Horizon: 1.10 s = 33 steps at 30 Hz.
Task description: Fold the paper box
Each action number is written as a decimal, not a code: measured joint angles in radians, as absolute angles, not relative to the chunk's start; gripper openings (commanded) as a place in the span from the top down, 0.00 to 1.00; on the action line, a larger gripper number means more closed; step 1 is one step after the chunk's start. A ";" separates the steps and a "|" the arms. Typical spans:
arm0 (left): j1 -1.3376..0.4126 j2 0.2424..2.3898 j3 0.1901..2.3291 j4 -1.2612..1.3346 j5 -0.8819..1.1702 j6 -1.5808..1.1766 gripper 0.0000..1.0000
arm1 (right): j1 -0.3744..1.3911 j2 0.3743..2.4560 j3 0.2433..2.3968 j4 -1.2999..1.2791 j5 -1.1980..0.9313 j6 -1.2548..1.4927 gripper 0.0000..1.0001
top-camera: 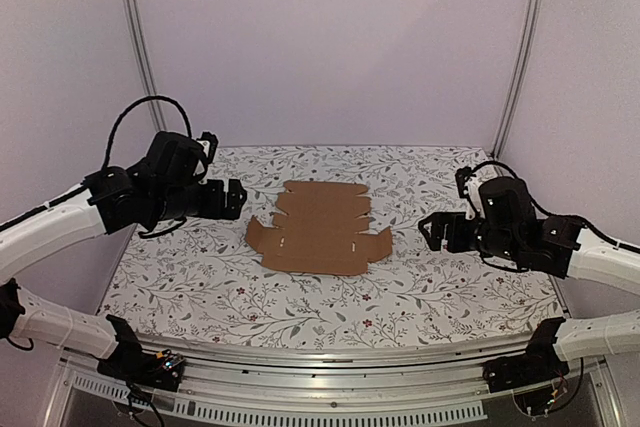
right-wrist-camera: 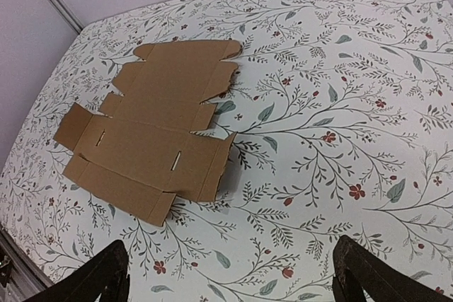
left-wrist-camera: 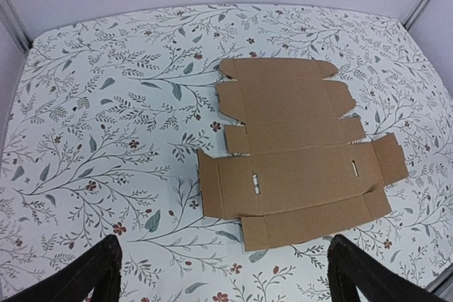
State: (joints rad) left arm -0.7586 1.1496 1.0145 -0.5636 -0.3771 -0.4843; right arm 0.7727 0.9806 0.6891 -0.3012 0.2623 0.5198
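The paper box (top-camera: 318, 227) is a flat brown die-cut sheet with flaps and slots, lying unfolded in the middle of the flower-patterned table. It also shows in the left wrist view as the paper box (left-wrist-camera: 297, 150) and in the right wrist view as the paper box (right-wrist-camera: 152, 125). My left gripper (top-camera: 236, 199) hovers open just left of the sheet, nothing between its fingers. My right gripper (top-camera: 432, 230) hovers open to the sheet's right, also empty. In both wrist views the dark fingertips (left-wrist-camera: 92, 274) (right-wrist-camera: 368, 274) stand wide apart at the bottom corners.
The table (top-camera: 200, 287) carries a white cloth with a leaf and flower print. Pale walls and two metal uprights (top-camera: 135, 37) close in the back and sides. A metal rail (top-camera: 330, 387) runs along the near edge by the arm bases.
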 measured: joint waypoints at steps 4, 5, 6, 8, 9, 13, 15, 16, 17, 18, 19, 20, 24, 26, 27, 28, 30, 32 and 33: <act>-0.759 1.163 1.012 -0.565 -0.374 -0.490 0.00 | 0.787 1.023 0.637 -0.243 0.233 0.621 0.01; -0.759 1.165 1.011 -0.566 -0.374 -0.491 0.00 | 0.796 1.044 0.632 -0.230 0.228 0.647 0.02; -0.759 1.166 1.010 -0.566 -0.373 -0.492 0.00 | 0.807 1.067 0.632 -0.212 0.223 0.673 0.02; -0.759 1.168 1.009 -0.567 -0.370 -0.494 0.00 | 0.827 1.116 0.631 -0.173 0.213 0.719 0.04; -0.759 1.168 1.009 -0.567 -0.368 -0.495 0.00 | 0.834 1.142 0.631 -0.151 0.207 0.743 0.05; -0.759 1.168 1.009 -0.567 -0.363 -0.495 0.00 | 0.844 1.241 0.628 -0.062 0.182 0.834 0.10; -0.759 1.168 1.009 -0.567 -0.358 -0.495 0.00 | 0.847 1.297 0.628 -0.007 0.169 0.885 0.13; -0.759 1.168 1.009 -0.567 -0.355 -0.495 0.00 | 0.849 1.327 0.628 0.020 0.167 0.910 0.14; -0.759 1.167 1.008 -0.568 -0.353 -0.495 0.01 | 0.853 1.354 0.628 0.046 0.163 0.936 0.16; -0.759 1.166 1.008 -0.568 -0.351 -0.495 0.01 | 0.858 1.379 0.628 0.066 0.161 0.958 0.17; -0.759 1.164 1.007 -0.568 -0.350 -0.495 0.01 | 0.865 1.404 0.628 0.087 0.160 0.981 0.18; -0.759 1.161 1.005 -0.569 -0.348 -0.495 0.00 | 0.870 1.422 0.628 0.104 0.158 0.997 0.19; -0.759 1.148 1.002 -0.586 -0.348 -0.495 0.00 | 0.897 1.515 0.638 0.167 0.147 1.075 0.26; -0.759 1.138 1.000 -0.592 -0.347 -0.495 0.00 | 0.909 1.556 0.649 0.192 0.143 1.102 0.29; -0.759 1.131 0.998 -0.595 -0.347 -0.495 0.01 | 0.914 1.576 0.655 0.208 0.141 1.116 0.31; -0.759 1.125 0.997 -0.598 -0.347 -0.495 0.00 | 0.918 1.597 0.664 0.219 0.137 1.128 0.33; -0.759 1.111 0.991 -0.599 -0.347 -0.495 0.00 | 0.923 1.634 0.682 0.245 0.130 1.147 0.35; -0.759 1.098 0.982 -0.603 -0.347 -0.495 0.00 | 0.926 1.667 0.698 0.268 0.123 1.162 0.38; -0.759 1.095 0.979 -0.606 -0.347 -0.494 0.00 | 0.927 1.681 0.704 0.282 0.121 1.169 0.39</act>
State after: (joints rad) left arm -0.7589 1.0950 0.9791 -0.6060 -0.3473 -0.4942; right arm 0.9272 1.6814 0.7044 0.2817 0.1207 1.1690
